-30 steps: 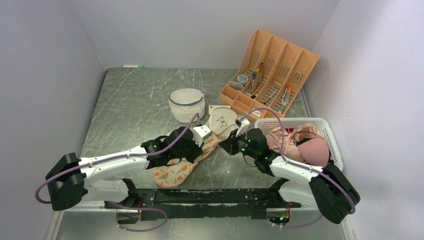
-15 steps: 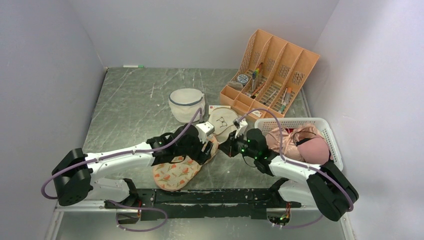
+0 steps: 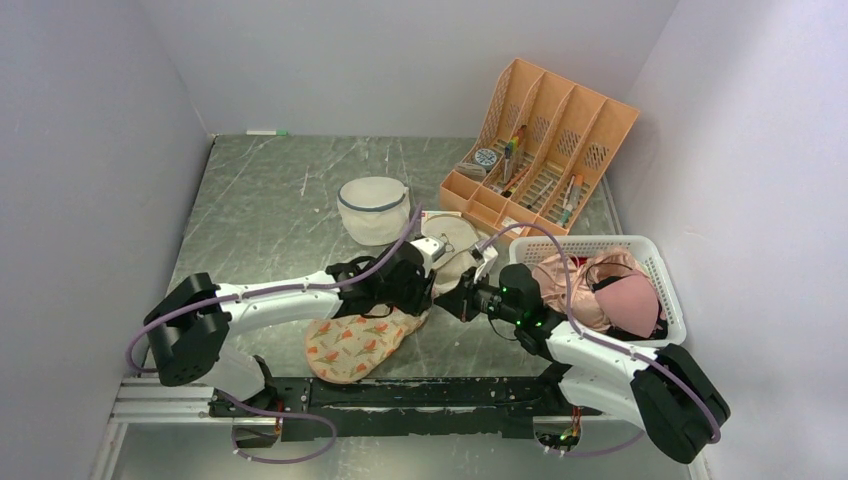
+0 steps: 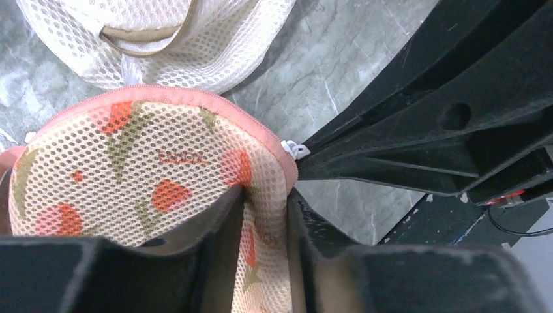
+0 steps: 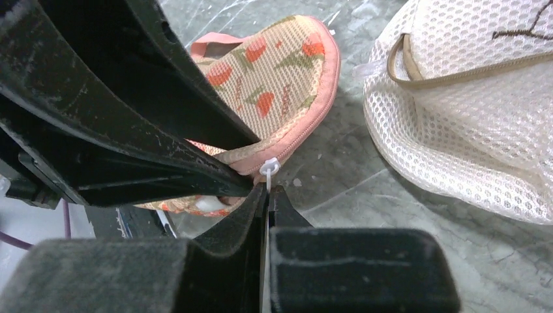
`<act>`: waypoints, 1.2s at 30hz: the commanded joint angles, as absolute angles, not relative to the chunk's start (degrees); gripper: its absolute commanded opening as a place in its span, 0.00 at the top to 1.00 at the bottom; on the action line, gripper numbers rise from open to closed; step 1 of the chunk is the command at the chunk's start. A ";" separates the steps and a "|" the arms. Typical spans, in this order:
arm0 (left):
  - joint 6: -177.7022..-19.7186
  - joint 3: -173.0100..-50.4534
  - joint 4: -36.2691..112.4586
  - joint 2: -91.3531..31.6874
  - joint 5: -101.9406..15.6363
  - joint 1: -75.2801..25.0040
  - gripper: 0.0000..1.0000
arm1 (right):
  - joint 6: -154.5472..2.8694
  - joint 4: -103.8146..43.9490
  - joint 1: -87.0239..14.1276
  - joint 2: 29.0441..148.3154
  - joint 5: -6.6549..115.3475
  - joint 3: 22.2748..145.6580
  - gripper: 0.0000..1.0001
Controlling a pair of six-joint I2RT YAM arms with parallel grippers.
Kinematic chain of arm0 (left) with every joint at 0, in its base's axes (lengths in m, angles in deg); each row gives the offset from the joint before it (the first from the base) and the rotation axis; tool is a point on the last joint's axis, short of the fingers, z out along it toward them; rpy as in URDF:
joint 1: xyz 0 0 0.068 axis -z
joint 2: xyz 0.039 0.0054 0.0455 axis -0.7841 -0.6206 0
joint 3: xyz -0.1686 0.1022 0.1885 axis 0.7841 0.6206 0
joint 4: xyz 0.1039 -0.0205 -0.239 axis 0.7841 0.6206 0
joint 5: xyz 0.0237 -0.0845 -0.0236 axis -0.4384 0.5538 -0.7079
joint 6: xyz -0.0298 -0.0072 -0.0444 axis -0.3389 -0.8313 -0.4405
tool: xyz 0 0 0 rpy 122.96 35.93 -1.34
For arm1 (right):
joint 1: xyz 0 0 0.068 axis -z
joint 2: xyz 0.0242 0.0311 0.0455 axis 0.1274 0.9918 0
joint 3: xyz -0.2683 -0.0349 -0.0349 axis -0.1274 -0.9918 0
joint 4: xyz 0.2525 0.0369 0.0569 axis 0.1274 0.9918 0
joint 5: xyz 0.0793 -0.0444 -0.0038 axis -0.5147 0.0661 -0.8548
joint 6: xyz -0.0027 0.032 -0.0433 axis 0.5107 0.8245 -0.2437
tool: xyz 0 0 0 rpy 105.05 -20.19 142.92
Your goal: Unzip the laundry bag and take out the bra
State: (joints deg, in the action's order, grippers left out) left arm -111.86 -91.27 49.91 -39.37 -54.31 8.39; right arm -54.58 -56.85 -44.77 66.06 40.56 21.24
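I am pinching the laundry bag (image 4: 130, 163) with my left gripper (image 4: 264, 203). Its jaws are standing narrow, with a fold of the carrot-printed mesh and the pink zip edging caught between them. The grip is sitting on the bag's rounded far end, right at the rim.

My right gripper (image 5: 267, 195) is coming in from the opposite side, its tips almost touching my left gripper's. Its jaws are pressed together on the small white zip pull (image 5: 268, 171), which is sticking out from the pink edging just beside my left jaws. The pull's tab is running down between the closed jaws.

From above, the laundry bag is lying on the grey marbled table (image 3: 270, 200), close to the near edge and between my two arms. Most of its peanut shape is stretching back toward my left arm, and both grippers are meeting at its far tip.

A round cream mesh bag (image 5: 469, 117) is lying just beyond that tip, close beside the pink edging. A white basket (image 3: 660, 268) of pink garments is sitting beyond my right arm, well apart from the laundry bag.
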 commanded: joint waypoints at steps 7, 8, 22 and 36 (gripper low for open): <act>-100.96 -92.53 54.50 -36.53 -56.72 10.07 0.93 | -53.42 -53.93 -45.20 67.35 47.21 22.29 1.00; -99.23 -92.41 54.67 -36.19 -55.76 10.65 0.93 | -53.20 -53.71 -45.21 68.15 48.21 22.77 1.00; -93.34 -90.02 55.91 -36.60 -65.12 16.12 0.93 | -49.61 -53.50 -40.77 71.63 56.78 23.98 1.00; -105.04 -79.24 54.15 -28.40 -64.35 17.18 0.70 | -51.99 -63.95 -41.86 71.12 34.70 17.44 1.00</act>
State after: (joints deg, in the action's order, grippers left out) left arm -99.14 -82.89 49.87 -34.35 -65.65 16.79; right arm -50.53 -56.94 -41.82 69.90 41.21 18.99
